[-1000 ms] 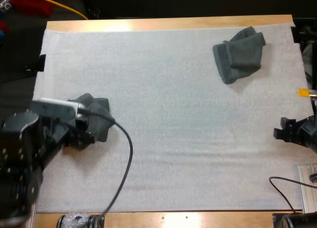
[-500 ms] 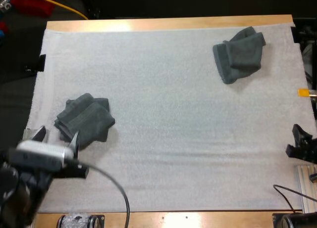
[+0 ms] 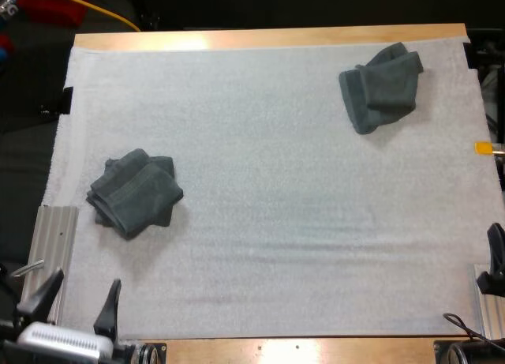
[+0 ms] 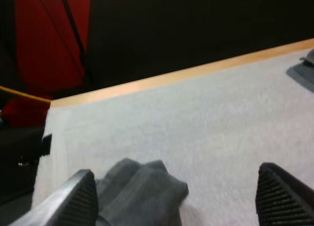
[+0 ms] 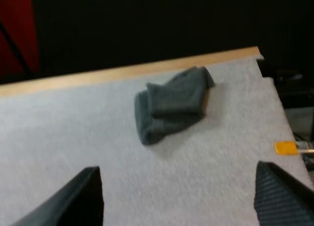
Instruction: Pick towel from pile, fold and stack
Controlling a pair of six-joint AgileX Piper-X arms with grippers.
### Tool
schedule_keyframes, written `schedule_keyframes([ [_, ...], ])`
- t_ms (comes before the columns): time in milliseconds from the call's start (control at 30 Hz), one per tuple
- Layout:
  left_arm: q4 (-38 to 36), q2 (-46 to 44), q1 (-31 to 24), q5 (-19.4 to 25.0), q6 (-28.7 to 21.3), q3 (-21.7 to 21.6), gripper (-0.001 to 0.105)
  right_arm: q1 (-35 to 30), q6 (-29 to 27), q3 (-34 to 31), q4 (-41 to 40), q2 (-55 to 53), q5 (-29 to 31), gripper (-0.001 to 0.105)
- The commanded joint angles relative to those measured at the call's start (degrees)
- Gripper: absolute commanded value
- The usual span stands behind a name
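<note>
A folded dark grey-green towel lies on the left side of the white mat. A second, loosely crumpled towel rests at the far right of the mat. My left gripper hangs open over the mat's near left corner, well short of the folded towel. The left wrist view has the folded towel just beyond my open left gripper, closer to one finger. My right gripper sits at the right edge. In the right wrist view my right gripper is open, with the crumpled towel far ahead.
A ribbed metal plate lies by the mat's left edge, another at the near right. The wooden table edge runs along the far side, with dark space beyond.
My left arm has pulled back from the folded towel to the near left corner, leaving the towel on the mat. My right gripper has drawn back toward the near right edge.
</note>
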State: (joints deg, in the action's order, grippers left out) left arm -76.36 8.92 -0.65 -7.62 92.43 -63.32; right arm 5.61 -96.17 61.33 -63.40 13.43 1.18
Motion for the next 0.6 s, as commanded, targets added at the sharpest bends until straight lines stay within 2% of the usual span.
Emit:
schedule_keyframes([
  [0, -1.1, -1.5, 0.3, 0.5, -0.2, 0.9, 0.065, 0.1, 0.5, 0.1, -0.9, -1.3, -0.2, 0.063],
  [233, -6.2, -10.5, 0.3, 0.5, 0.0, 5.7, 0.065, 0.1, 0.4, 0.1, -6.1, -6.1, -0.1, 0.063],
  [567, -11.8, -17.9, 0.1, 0.6, 3.0, 7.6, 0.065, 0.1, -1.4, 0.2, -12.3, -12.3, -0.1, 0.063],
])
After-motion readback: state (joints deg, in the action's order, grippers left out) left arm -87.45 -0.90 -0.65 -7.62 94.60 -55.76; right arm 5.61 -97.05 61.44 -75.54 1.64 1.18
